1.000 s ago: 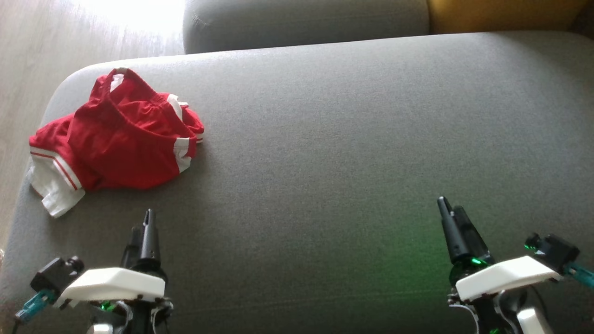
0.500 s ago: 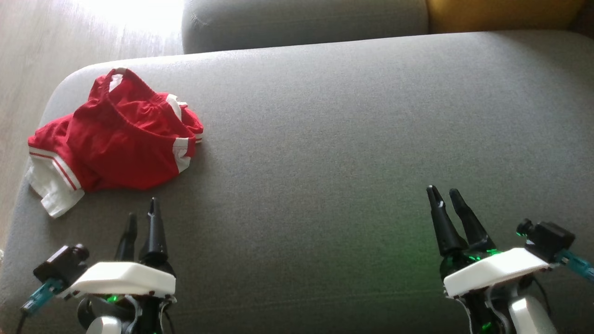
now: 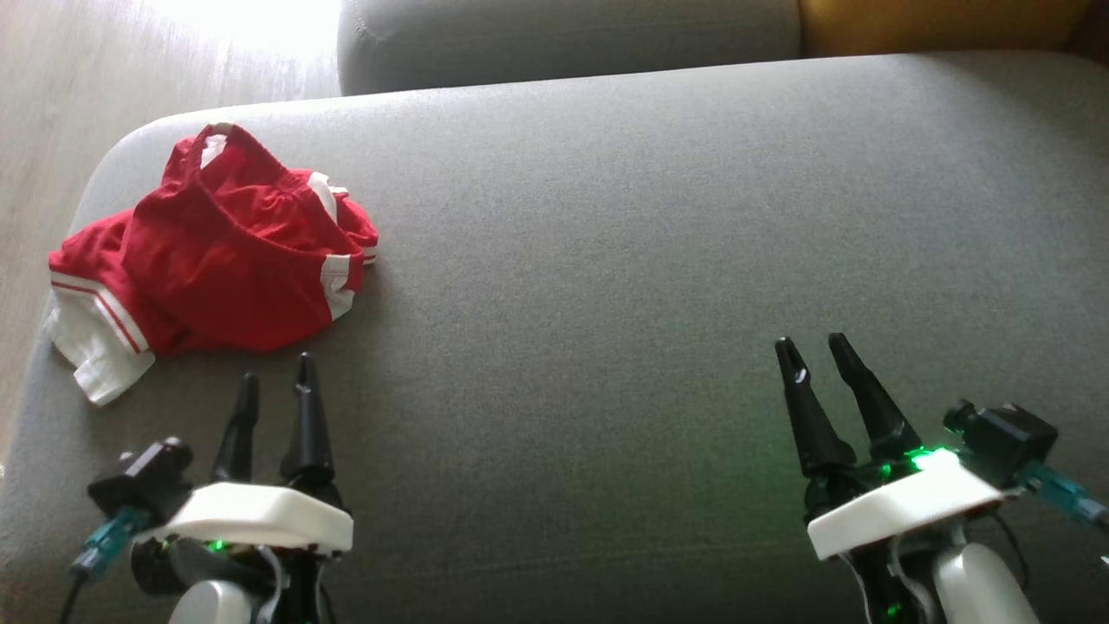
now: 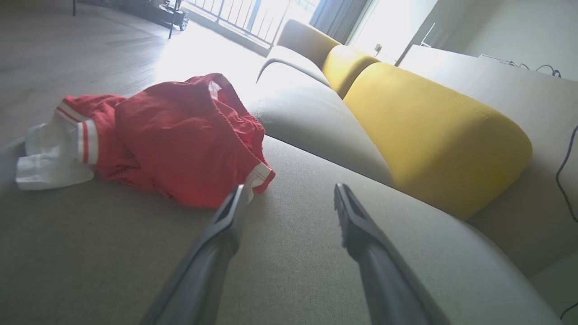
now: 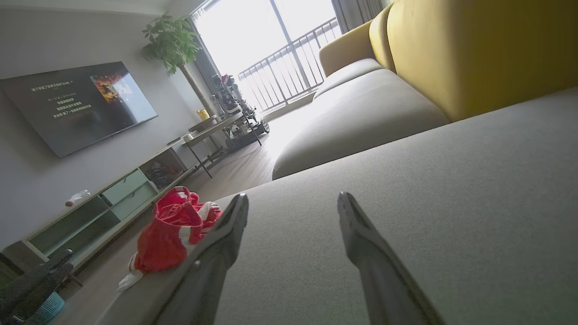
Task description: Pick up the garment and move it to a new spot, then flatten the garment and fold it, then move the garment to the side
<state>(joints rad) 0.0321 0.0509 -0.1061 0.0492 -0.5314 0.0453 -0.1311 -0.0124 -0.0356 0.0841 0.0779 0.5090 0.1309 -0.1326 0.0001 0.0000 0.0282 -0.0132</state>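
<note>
1. Head view: the red garment (image 3: 208, 251), trimmed in white, lies crumpled at the far left corner of the grey seat cushion (image 3: 606, 217). The left gripper (image 3: 276, 368) hovers just on the near side of it, fingers spread and empty. The right gripper (image 3: 810, 341) is well apart on the right, also spread and empty.
2. Left wrist view: the garment lies just beyond the left finger's tip; contact cannot be told. A yellow back cushion (image 4: 429, 131) is on the right.
3. Right wrist view: the garment sits far left at the seat's edge, with a television (image 5: 76, 104) on the wall beyond.
</note>
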